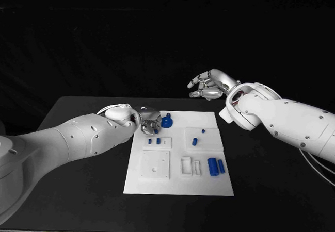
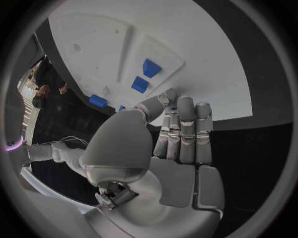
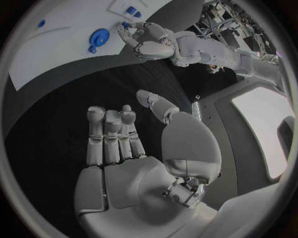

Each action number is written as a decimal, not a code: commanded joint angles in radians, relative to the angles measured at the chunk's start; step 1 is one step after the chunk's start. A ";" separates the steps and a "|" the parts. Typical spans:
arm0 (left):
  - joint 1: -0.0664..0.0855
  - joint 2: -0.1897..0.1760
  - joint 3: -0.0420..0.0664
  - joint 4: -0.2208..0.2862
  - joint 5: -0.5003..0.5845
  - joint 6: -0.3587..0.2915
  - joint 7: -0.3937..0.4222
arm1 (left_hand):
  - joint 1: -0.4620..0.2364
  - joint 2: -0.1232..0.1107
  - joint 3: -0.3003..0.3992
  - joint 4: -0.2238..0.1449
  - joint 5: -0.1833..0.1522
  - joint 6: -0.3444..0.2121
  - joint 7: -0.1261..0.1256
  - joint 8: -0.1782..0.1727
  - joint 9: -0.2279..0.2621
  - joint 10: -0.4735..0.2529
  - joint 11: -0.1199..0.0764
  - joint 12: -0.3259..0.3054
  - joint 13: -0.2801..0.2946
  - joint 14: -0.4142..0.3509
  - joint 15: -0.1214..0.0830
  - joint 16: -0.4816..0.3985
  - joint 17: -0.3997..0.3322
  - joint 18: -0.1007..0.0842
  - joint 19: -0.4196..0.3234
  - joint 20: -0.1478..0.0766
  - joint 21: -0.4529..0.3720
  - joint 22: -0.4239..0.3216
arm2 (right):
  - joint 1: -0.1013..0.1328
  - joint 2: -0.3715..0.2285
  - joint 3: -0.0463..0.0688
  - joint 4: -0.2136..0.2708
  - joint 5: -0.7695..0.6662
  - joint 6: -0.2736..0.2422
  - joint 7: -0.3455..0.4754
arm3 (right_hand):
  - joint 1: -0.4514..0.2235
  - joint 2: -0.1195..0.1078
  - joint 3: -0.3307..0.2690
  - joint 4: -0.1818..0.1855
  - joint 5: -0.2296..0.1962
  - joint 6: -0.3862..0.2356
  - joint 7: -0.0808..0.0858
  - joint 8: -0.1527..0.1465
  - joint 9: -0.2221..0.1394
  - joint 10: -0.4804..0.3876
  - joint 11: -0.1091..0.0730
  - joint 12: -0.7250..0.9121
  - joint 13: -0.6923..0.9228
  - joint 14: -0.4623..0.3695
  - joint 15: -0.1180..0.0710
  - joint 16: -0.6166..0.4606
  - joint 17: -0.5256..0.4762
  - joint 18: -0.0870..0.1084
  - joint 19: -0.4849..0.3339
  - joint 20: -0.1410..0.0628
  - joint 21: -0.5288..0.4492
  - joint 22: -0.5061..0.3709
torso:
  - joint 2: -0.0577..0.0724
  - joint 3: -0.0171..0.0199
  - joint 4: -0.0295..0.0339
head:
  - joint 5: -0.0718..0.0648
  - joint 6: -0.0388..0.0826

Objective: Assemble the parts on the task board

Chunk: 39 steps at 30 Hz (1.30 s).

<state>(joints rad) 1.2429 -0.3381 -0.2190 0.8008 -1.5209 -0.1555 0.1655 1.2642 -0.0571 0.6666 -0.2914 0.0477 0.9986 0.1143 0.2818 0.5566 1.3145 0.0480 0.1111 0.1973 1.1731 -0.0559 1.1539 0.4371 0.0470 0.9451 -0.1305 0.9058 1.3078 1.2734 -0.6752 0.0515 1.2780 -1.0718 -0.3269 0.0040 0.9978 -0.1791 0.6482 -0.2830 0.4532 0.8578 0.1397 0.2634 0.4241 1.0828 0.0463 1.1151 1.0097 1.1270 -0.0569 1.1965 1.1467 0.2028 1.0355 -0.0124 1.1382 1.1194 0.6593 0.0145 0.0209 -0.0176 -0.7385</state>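
Observation:
The white task board (image 1: 181, 174) lies in the middle of the black table. A round blue knob-shaped part (image 1: 167, 121) stands at its far left corner. My left hand (image 1: 148, 121) hovers just left of that part, fingers curled and close together, thumb tip against them (image 2: 163, 100). A speck of blue shows at its fingertips (image 3: 126, 24); whether it is held I cannot tell. Small blue pegs (image 1: 154, 141) stand in a raised block (image 2: 146, 75). My right hand (image 1: 211, 84) hangs high beyond the board's far right corner, empty, fingers loosely curled.
Two blue cylinders (image 1: 217, 166) lie side by side near the board's right edge. Two more small blue pieces (image 1: 198, 136) sit on a square plate at the upper right. A blank square plate (image 1: 155, 164) and a white slotted block (image 1: 187, 165) occupy the near half.

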 commanded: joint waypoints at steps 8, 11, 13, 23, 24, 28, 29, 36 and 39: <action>0.000 0.002 0.000 0.000 0.004 0.008 0.002 | -0.002 -0.017 -0.001 0.000 0.003 -0.012 0.006 -0.004 -0.006 -0.012 0.007 -0.013 0.000 -0.006 -0.001 -0.006 0.003 0.041 0.000 -0.025 0.001 0.006 | 0.001 0.000 0.001 0.001 0.002 0.007 -0.001 | 0.002 0.008 -0.007 -0.001 0.005 -0.015 0.021 0.003 -0.002 -0.007 0.001 0.003 -0.002 -0.008 -0.002 -0.001 -0.001 0.059 -0.002 -0.005 -0.006 0.002 | 0.000 -0.0005 0.0009 | 0.000 -0.002; 0.000 0.002 0.000 0.000 0.008 0.006 0.002 | 0.001 -0.026 -0.002 0.000 0.003 -0.017 0.007 -0.006 -0.009 -0.015 0.009 -0.017 0.000 -0.008 0.001 -0.007 0.004 0.042 -0.001 -0.024 0.000 0.007 | 0.001 0.000 0.001 0.001 0.002 0.006 -0.001 | 0.002 0.008 -0.007 -0.001 0.005 -0.015 0.021 0.003 -0.002 -0.007 0.001 0.004 -0.002 -0.008 -0.002 0.000 -0.001 0.059 -0.002 -0.005 -0.006 0.002 | 0.000 -0.0005 0.0009 | 0.000 -0.002; 0.000 0.002 0.000 0.000 0.011 0.003 0.002 | 0.005 -0.032 -0.002 0.000 0.003 -0.024 0.010 -0.009 -0.012 -0.022 0.011 -0.022 -0.001 -0.009 0.003 -0.007 0.005 0.043 -0.002 -0.022 0.000 0.008 | 0.001 0.001 0.001 0.000 0.002 0.007 -0.001 | 0.002 0.008 -0.008 -0.001 0.005 -0.015 0.021 0.003 -0.002 -0.007 0.001 0.004 -0.002 -0.008 -0.002 0.000 -0.001 0.059 -0.002 -0.005 -0.006 0.002 | 0.000 -0.0005 0.0007 | 0.000 -0.002; 0.000 0.001 0.000 -0.002 0.023 -0.013 0.005 | 0.016 -0.049 -0.005 0.000 0.003 -0.056 0.023 -0.021 -0.022 -0.034 0.017 -0.032 -0.003 -0.013 0.009 -0.008 0.008 0.046 -0.004 -0.016 -0.001 0.011 | 0.001 0.000 0.001 0.000 0.002 0.007 -0.002 | 0.002 0.008 -0.008 -0.001 0.006 -0.015 0.021 0.003 -0.002 -0.007 0.001 0.004 -0.003 -0.008 -0.002 0.000 -0.001 0.059 -0.002 -0.005 -0.006 0.002 | 0.000 -0.0007 0.0010 | -0.001 -0.004; 0.000 0.000 0.000 -0.002 0.025 -0.015 0.005 | 0.017 -0.051 -0.005 0.000 0.003 -0.058 0.024 -0.021 -0.023 -0.036 0.018 -0.033 -0.003 -0.013 0.009 -0.008 0.008 0.046 -0.005 -0.016 -0.001 0.012 | 0.001 0.000 0.001 -0.001 0.002 0.008 -0.002 | 0.002 0.008 -0.008 -0.001 0.006 -0.015 0.021 0.003 -0.002 -0.007 0.001 0.004 -0.003 -0.008 -0.002 0.000 -0.001 0.059 -0.002 -0.005 -0.006 0.002 | 0.000 -0.0005 0.0009 | -0.001 -0.003; 0.000 0.000 0.000 -0.003 0.027 -0.020 0.004 | 0.018 -0.054 -0.006 0.000 0.004 -0.060 0.025 -0.021 -0.023 -0.038 0.019 -0.035 -0.003 -0.013 0.010 -0.008 0.009 0.046 -0.005 -0.015 -0.001 0.012 | 0.001 0.000 0.001 0.000 0.002 0.009 -0.002 | 0.002 0.008 -0.008 -0.001 0.006 -0.015 0.021 0.003 -0.002 -0.007 0.001 0.004 -0.003 -0.008 -0.002 0.000 -0.001 0.059 -0.002 -0.005 -0.006 0.002 | 0.000 -0.0004 0.0007 | 0.000 -0.003; 0.000 0.000 0.000 -0.003 0.027 -0.019 0.004 | 0.018 -0.054 -0.006 0.000 0.004 -0.060 0.025 -0.021 -0.024 -0.038 0.019 -0.035 -0.003 -0.013 0.010 -0.008 0.009 0.047 -0.005 -0.015 -0.001 0.012 | 0.001 0.000 0.001 0.000 0.002 0.009 -0.002 | 0.003 0.008 -0.008 -0.001 0.006 -0.015 0.021 0.003 -0.002 -0.007 0.001 0.004 -0.003 -0.008 -0.002 0.000 -0.001 0.059 -0.002 -0.005 -0.006 0.002 | 0.000 -0.0005 0.0008 | 0.000 -0.003; 0.000 -0.002 0.000 -0.006 0.027 -0.013 0.000 | 0.020 -0.055 -0.005 0.000 0.004 -0.061 0.025 -0.021 -0.024 -0.039 0.019 -0.036 -0.003 -0.013 0.011 -0.008 0.010 0.047 -0.005 -0.014 -0.001 0.012 | 0.001 -0.001 0.001 -0.001 0.002 0.010 -0.003 | 0.003 0.008 -0.008 -0.001 0.006 -0.015 0.021 0.003 -0.002 -0.008 0.001 0.004 -0.003 -0.009 -0.002 0.000 -0.001 0.059 -0.002 -0.005 -0.007 0.002 | 0.000 -0.0003 0.0007 | -0.001 -0.004; 0.000 -0.004 0.000 -0.007 0.027 -0.013 -0.003 | 0.021 -0.055 -0.005 0.000 0.004 -0.061 0.025 -0.020 -0.024 -0.040 0.020 -0.036 -0.004 -0.013 0.011 -0.008 0.010 0.047 -0.005 -0.014 -0.001 0.012 | 0.001 -0.002 0.001 -0.002 0.002 0.015 -0.007 | 0.003 0.008 -0.008 -0.001 0.006 -0.015 0.021 0.004 -0.002 -0.008 0.001 0.004 -0.003 -0.009 -0.002 0.000 -0.002 0.059 -0.002 -0.005 -0.007 0.002 | -0.001 -0.0003 0.0009 | -0.001 -0.003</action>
<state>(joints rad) 1.2426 -0.3416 -0.2190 0.7939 -1.4987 -0.1653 0.1647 1.2829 -0.1041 0.6668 -0.2912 0.0474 0.9415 0.1394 0.2634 0.5335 1.2841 0.0679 0.0813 0.1948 1.1660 -0.0487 1.1499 0.4455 0.0472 0.9435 -0.1283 0.9058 1.3075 1.2734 -0.6764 0.0515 1.2770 -1.0718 -0.3218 0.0024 0.9978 -0.1791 0.6454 -0.2859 0.4532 0.8551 0.1435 0.2634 0.4233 1.0828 0.0463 1.1151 1.0079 1.1252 -0.0587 1.1965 1.1468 0.2028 1.0338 -0.0106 1.1382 1.1200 0.6591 0.0140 0.0217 -0.0182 -0.7418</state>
